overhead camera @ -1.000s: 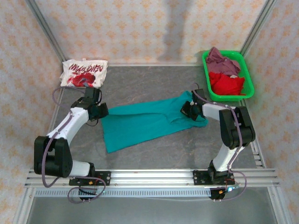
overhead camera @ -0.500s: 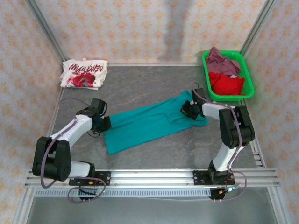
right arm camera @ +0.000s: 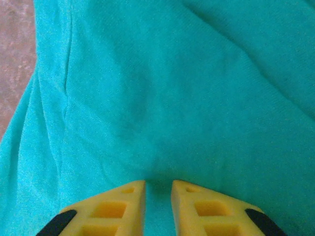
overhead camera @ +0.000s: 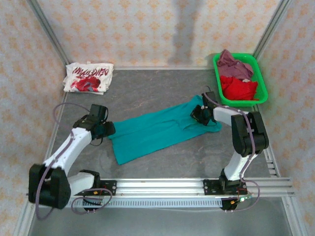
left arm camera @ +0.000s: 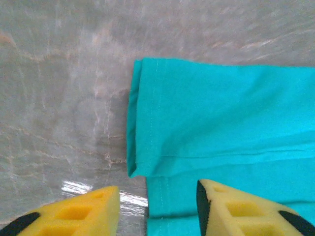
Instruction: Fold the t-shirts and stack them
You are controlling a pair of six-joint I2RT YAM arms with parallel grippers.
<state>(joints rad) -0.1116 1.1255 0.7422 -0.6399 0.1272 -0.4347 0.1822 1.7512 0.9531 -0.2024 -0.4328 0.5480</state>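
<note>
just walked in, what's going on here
Two arms work a teal shirt folded lengthwise mid-table. The left gripper sits open at its left end; the right gripper is nearly closed over the right end, grip unclear. A folded white shirt lies back left; a red shirt and a mauve shirt wait in the basket.

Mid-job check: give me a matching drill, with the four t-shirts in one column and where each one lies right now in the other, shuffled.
Column A
1. teal t-shirt
2. white t-shirt
3. red t-shirt
4. mauve t-shirt

Column B
a. folded, far left corner
b. near end of the green basket
c. laid out in the middle
d. far end of that basket

Pairs: 1-c, 2-a, 3-b, 4-d
</note>
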